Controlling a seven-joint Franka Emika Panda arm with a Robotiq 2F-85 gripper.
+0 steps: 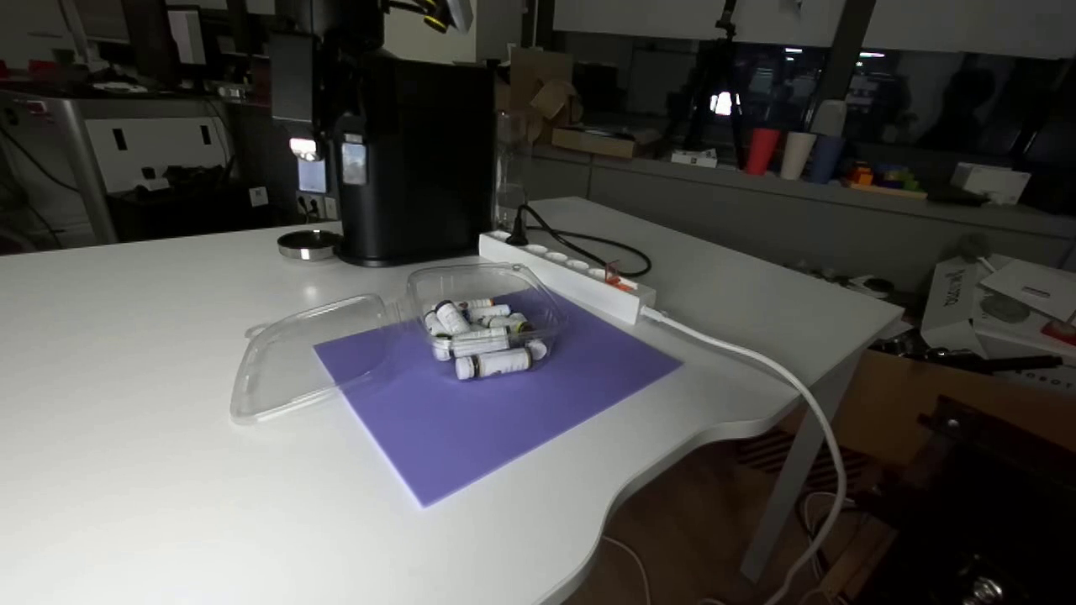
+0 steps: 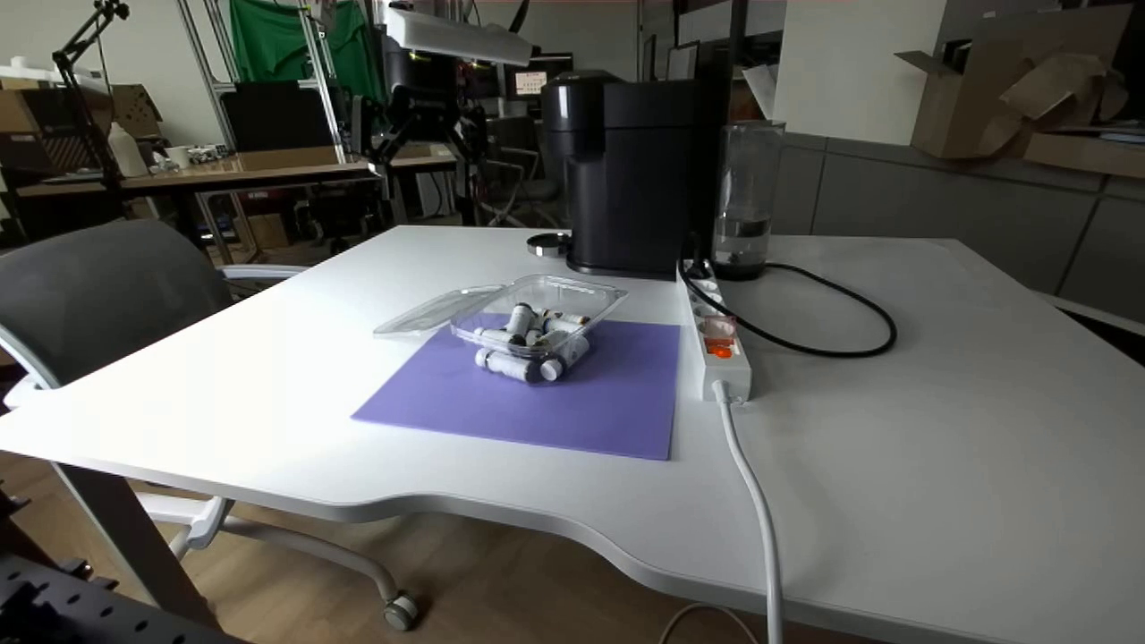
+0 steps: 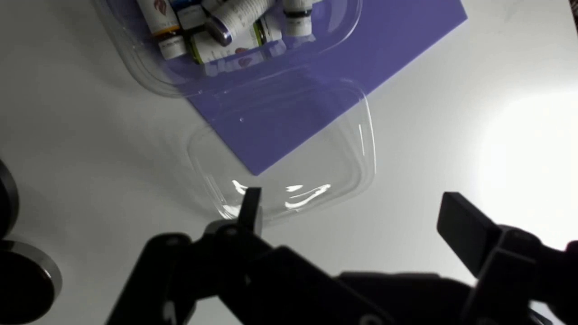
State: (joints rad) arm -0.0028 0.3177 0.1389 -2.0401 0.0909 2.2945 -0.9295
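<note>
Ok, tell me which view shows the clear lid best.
The wrist view: it looks down on the clear lid, showing its rounded outline almost whole, though a gripper finger hides a bit of the edge. Both exterior views show the lid too, but at a slant, its shape flattened.

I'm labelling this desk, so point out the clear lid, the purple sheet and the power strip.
Clear lid (image 3: 293, 158), in the wrist view: its flat middle.
Purple sheet (image 2: 555, 416), in an exterior view: a bare stretch.
Power strip (image 1: 559, 277), in an exterior view: its long side.
</note>
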